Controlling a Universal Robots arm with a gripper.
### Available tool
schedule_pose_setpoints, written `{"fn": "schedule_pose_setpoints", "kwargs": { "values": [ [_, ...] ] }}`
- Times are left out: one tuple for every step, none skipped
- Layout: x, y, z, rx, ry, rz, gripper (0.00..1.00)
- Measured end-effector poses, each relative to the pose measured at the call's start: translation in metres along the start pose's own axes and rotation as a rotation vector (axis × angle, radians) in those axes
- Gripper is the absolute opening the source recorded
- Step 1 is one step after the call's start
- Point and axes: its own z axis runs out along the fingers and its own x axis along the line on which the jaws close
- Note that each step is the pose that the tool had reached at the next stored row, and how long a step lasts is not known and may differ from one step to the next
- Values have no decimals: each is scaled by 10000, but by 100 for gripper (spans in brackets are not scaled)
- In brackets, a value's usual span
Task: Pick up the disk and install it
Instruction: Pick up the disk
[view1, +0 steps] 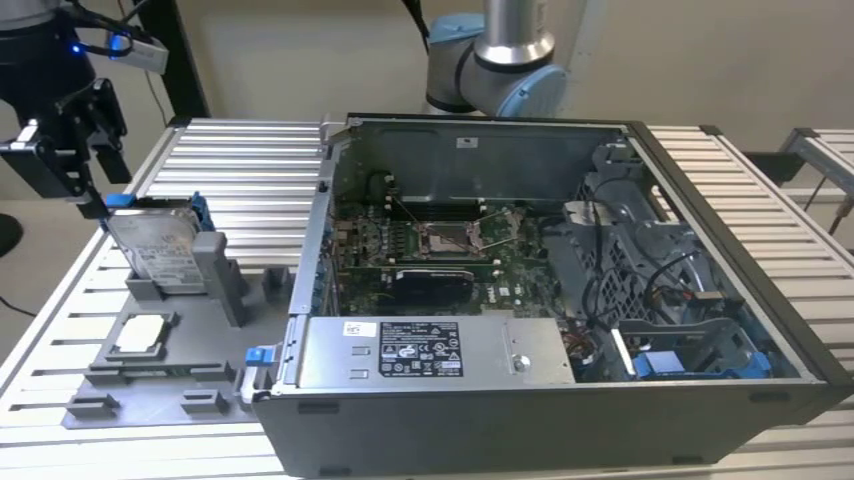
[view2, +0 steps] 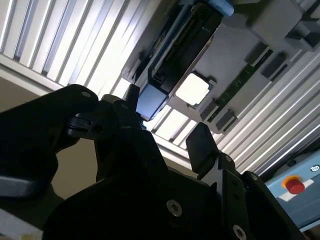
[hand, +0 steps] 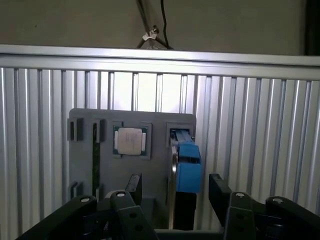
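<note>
we find the gripper (hand: 174, 180) spread and empty — the disk (hand: 187, 167) stands on edge in the grey stand (hand: 85, 125), just ahead of the fingers, its thin edge centred between them, not yet gripped.

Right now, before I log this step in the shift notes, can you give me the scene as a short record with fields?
gripper: open, near the disk's upper end, not clamped on it
disk: standing upright in a slot of the grey holder, blue rails on its edges
chip: lying flat in the same holder, beside the disk
computer case: side open, to the exterior view's right of the holder
table: ribbed metal, carries holder and case
task state: disk not yet lifted or installed
</note>
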Motion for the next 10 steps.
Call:
{"fn": "schedule_pose_setpoints", "kwargs": {
  "values": [
    [0, 0, 19, -1, 8, -3, 100],
    [0, -1, 36, 0, 14, -6, 100],
    [0, -2, 52, -1, 24, -8, 100],
    [0, -3, 71, 0, 34, -10, 100],
    [0, -4, 88, 0, 45, -12, 100],
    [-1, -5, 105, -2, 55, -14, 100],
    [-1, -6, 124, -2, 64, -16, 100],
    [-1, -6, 141, -3, 69, -18, 100],
    [-2, -6, 160, -2, 72, -19, 100],
    [-2, -6, 179, -2, 74, -19, 100]
  ]
}}
